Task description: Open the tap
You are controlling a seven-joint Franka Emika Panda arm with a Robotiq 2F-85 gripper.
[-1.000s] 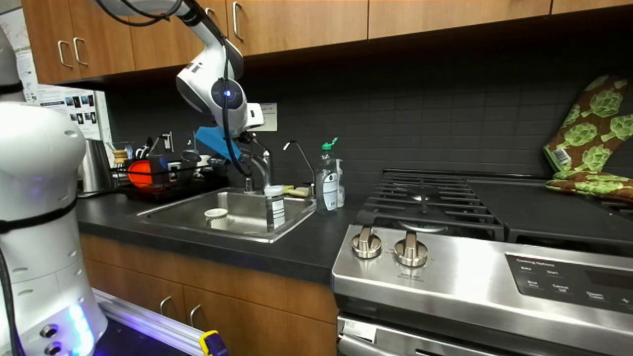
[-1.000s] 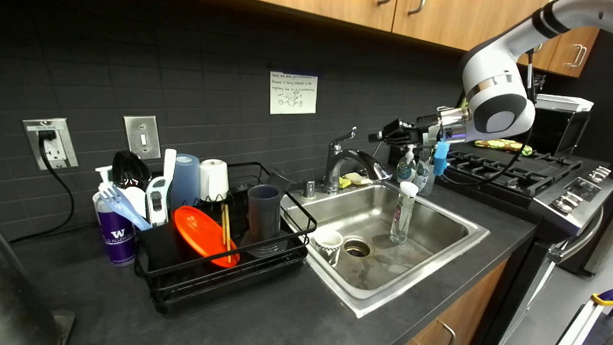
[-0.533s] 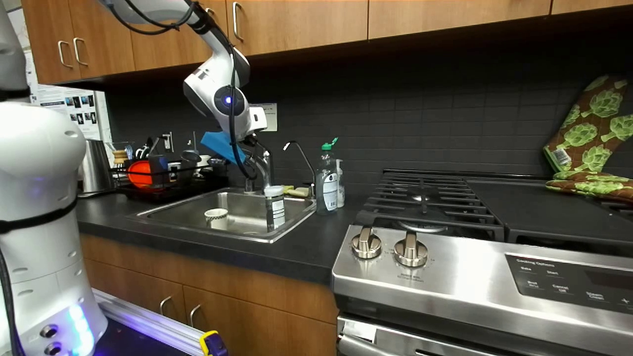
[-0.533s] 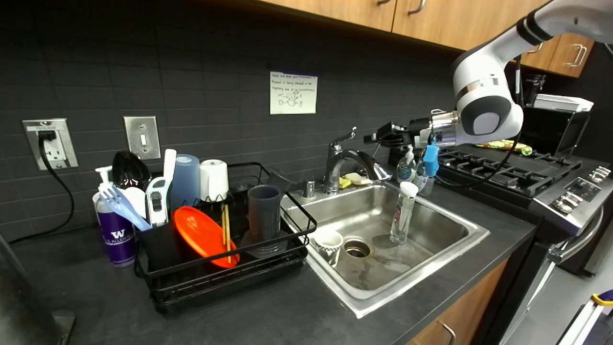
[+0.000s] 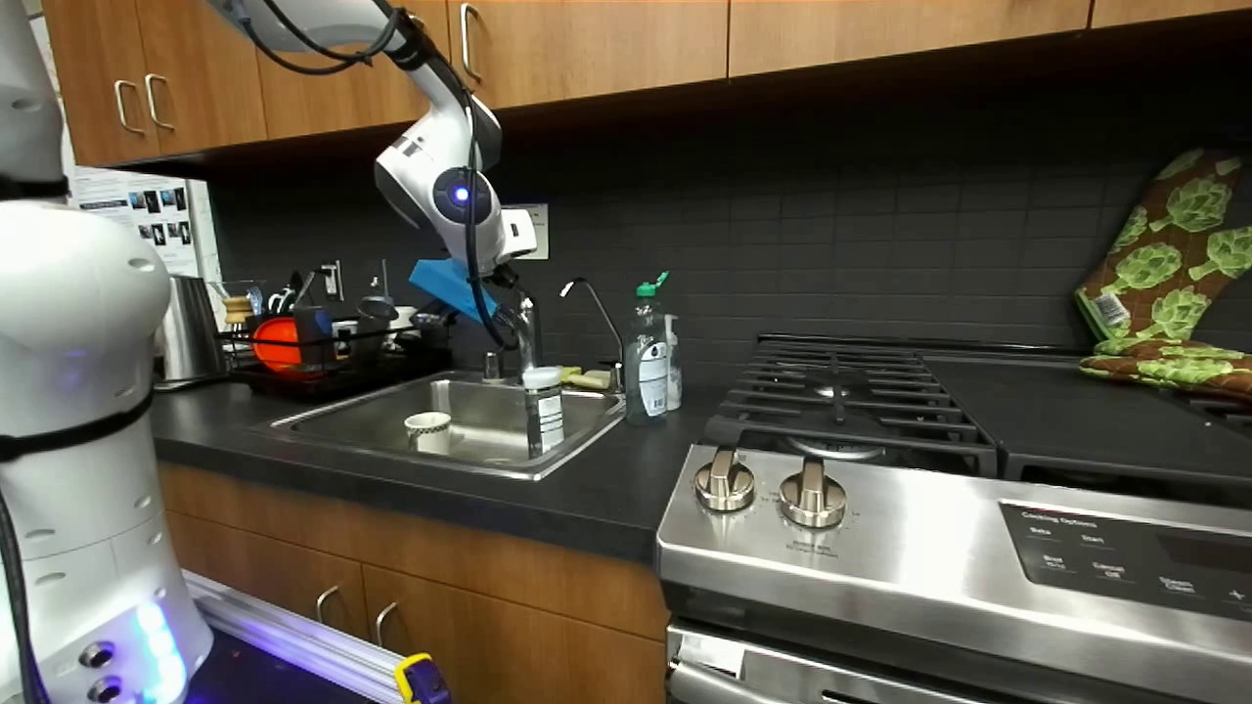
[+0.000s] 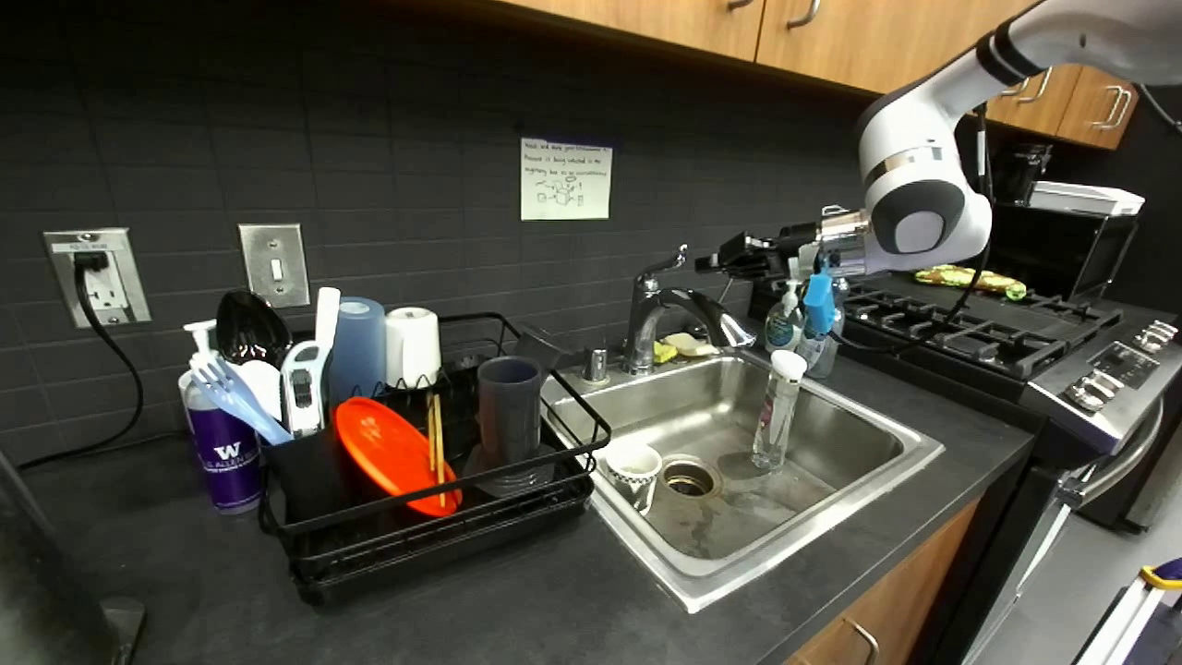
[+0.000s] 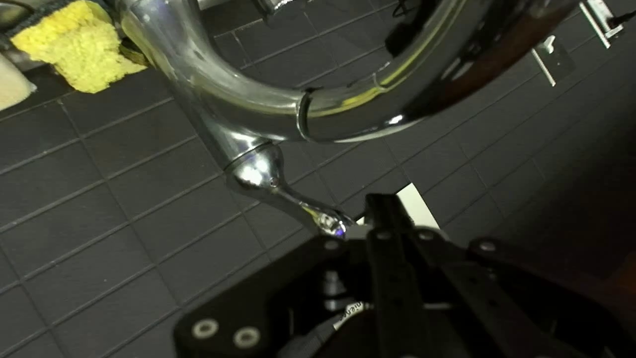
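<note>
The slim gooseneck tap (image 5: 607, 318) stands at the sink's back right corner. In an exterior view it is mostly hidden behind my gripper. A larger chrome faucet (image 6: 688, 300) stands at the sink's back, with a lever handle (image 6: 667, 263) pointing up and right. In the wrist view its body (image 7: 248, 109) and lever (image 7: 310, 211) are close up. My gripper (image 6: 706, 265) is level with the lever, just right of its tip. Its fingertips (image 7: 385, 211) are together with nothing between them. They look apart from the lever; depth is hard to judge.
The sink (image 6: 905, 457) holds a clear bottle (image 6: 780, 416) and a cup (image 6: 634, 473). Soap bottles (image 5: 648, 367) stand right of it, below my wrist. A dish rack (image 6: 443, 499) stands left. The stove (image 5: 836, 391) is right. Cabinets (image 5: 587, 49) hang overhead.
My arm and gripper have moved closer to the chrome faucet's lever, leftward in an exterior view, with a slight shift in height. The faucet and lever have not moved.
</note>
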